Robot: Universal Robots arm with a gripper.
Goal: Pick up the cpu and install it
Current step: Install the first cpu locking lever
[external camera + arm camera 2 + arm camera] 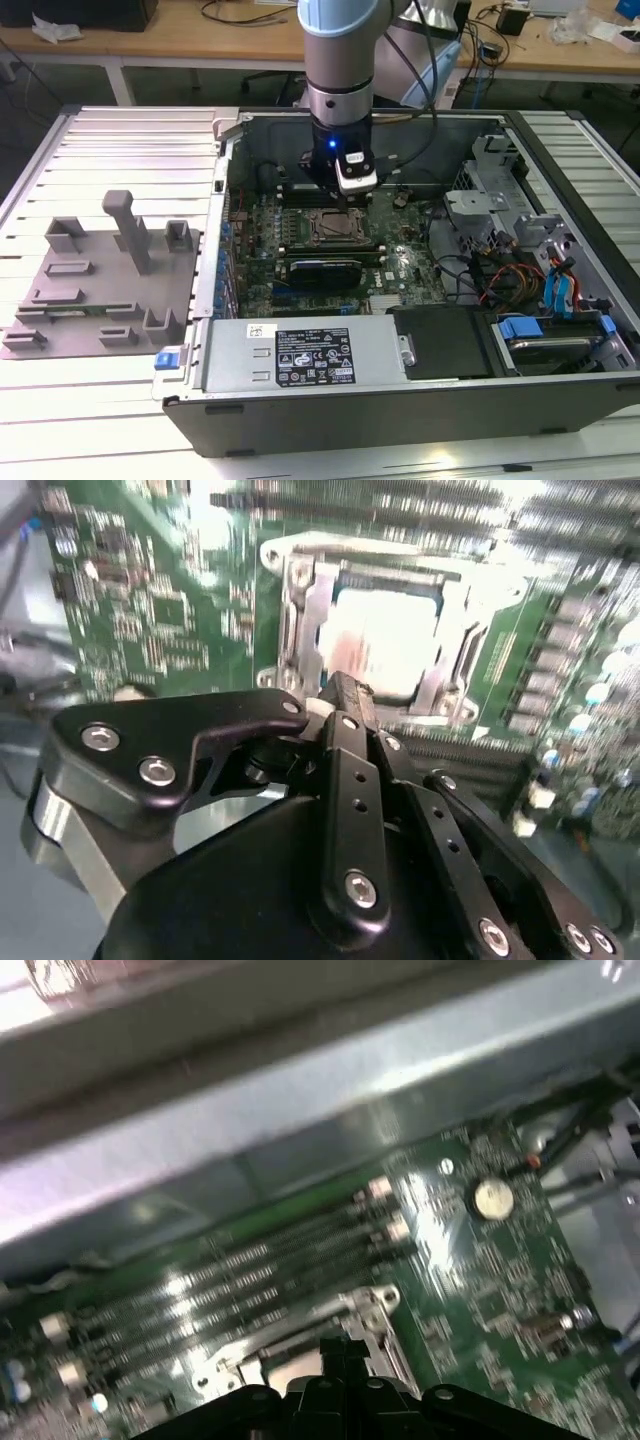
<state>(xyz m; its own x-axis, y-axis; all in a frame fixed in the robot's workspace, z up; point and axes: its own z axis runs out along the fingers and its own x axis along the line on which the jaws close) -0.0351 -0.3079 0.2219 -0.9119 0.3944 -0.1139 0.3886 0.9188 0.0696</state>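
Note:
The cpu (385, 640) shows as a pale silvery square lying flat inside the metal socket frame (292, 610) on the green motherboard (150, 610). My gripper (342, 692) hangs just above the edge of that frame with its black fingers (350, 730) pressed together and nothing visible between them. In the exterior view the gripper (340, 198) is down inside the open computer case, right over the socket frame (335, 228). In the first wrist view the shut fingertips (345, 1348) sit over the frame's edge (375, 1305).
A grey plastic fixture tray (100, 280) with posts lies on the slatted table at the exterior view's left. The case wall (215, 250) rises beside the board. Memory slots (250, 1270) run behind the socket. Drive cages and cables (520, 260) crowd the exterior view's right.

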